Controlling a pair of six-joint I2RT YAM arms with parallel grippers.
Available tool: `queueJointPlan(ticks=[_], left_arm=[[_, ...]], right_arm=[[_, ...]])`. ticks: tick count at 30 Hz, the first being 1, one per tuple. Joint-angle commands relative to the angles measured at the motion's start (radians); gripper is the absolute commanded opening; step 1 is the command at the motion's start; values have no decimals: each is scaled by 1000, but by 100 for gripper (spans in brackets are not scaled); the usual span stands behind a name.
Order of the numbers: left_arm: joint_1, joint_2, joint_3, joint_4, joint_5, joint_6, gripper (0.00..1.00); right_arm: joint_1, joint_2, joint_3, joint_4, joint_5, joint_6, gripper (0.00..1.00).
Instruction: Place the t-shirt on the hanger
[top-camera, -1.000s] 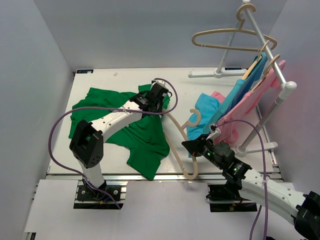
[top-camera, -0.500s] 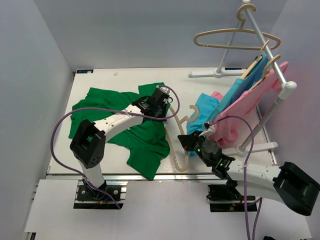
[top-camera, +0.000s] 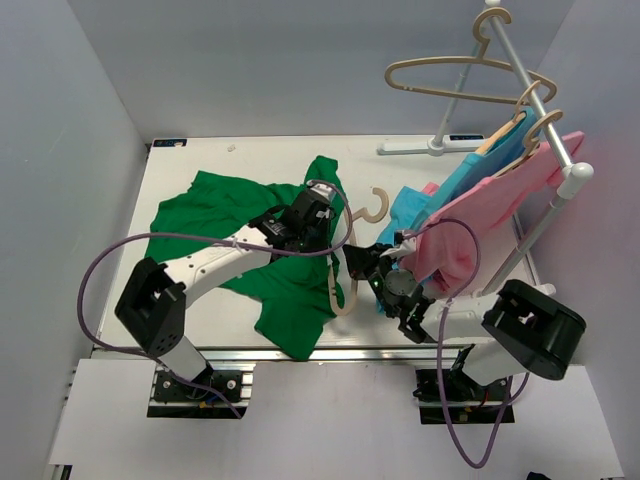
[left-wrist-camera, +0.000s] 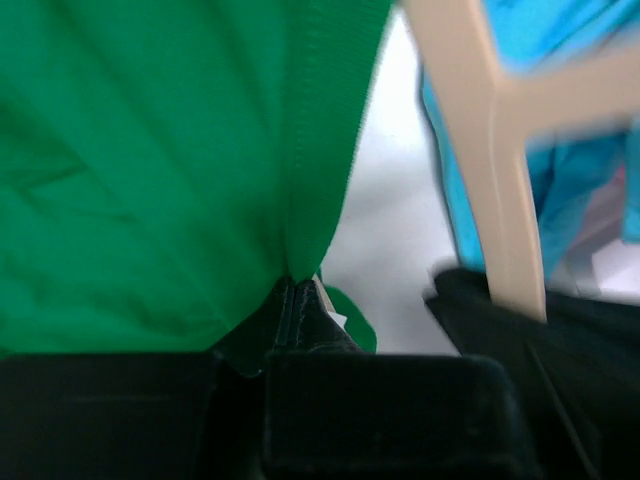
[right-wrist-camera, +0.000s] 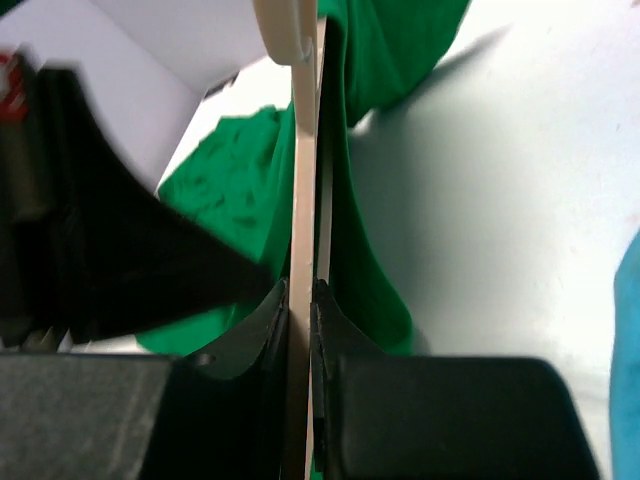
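Observation:
The green t-shirt (top-camera: 225, 205) lies crumpled on the left half of the white table. My left gripper (top-camera: 315, 203) is shut on the shirt's right edge and holds that edge raised; in the left wrist view the cloth (left-wrist-camera: 180, 160) is pinched at the jaws (left-wrist-camera: 300, 292). My right gripper (top-camera: 360, 268) is shut on the beige hanger (top-camera: 343, 290), whose hook (top-camera: 376, 205) points away from me. The hanger sits right against the shirt's raised edge. The right wrist view shows the hanger (right-wrist-camera: 302, 200) edge-on between the jaws, with green cloth (right-wrist-camera: 385, 60) behind it. The hanger also shows in the left wrist view (left-wrist-camera: 495, 170).
A white garment rack (top-camera: 530, 85) stands at the right, its foot (top-camera: 440, 148) at the back. It carries an empty beige hanger (top-camera: 450, 75), a light blue garment (top-camera: 465, 195) and a pink garment (top-camera: 495, 215). Purple cables loop over both arms.
My right gripper has carried the hanger left and away from me, up to the shirt. My left gripper has drawn the shirt's right edge towards me.

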Motion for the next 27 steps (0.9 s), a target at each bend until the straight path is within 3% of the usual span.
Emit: queueJointPlan(ticks=[1, 5, 10, 16, 27], left_arm=[[-19, -97, -42, -26, 36, -28, 0], [-24, -159, -88, -50, -15, -57, 0], [-27, -192, -140, -61, -18, -81, 0], [-48, -244, -162, -49, 11, -90, 0], [-111, -284, -128, -95, 34, -87, 0]], right_arm=[[-7, 44, 80, 294, 193, -51, 0], [-7, 38, 115, 340, 270, -79, 0], [-8, 4, 247, 118, 350, -94, 0], [-10, 65, 311, 26, 401, -88, 0], [-59, 131, 489, -316, 468, 91, 0]])
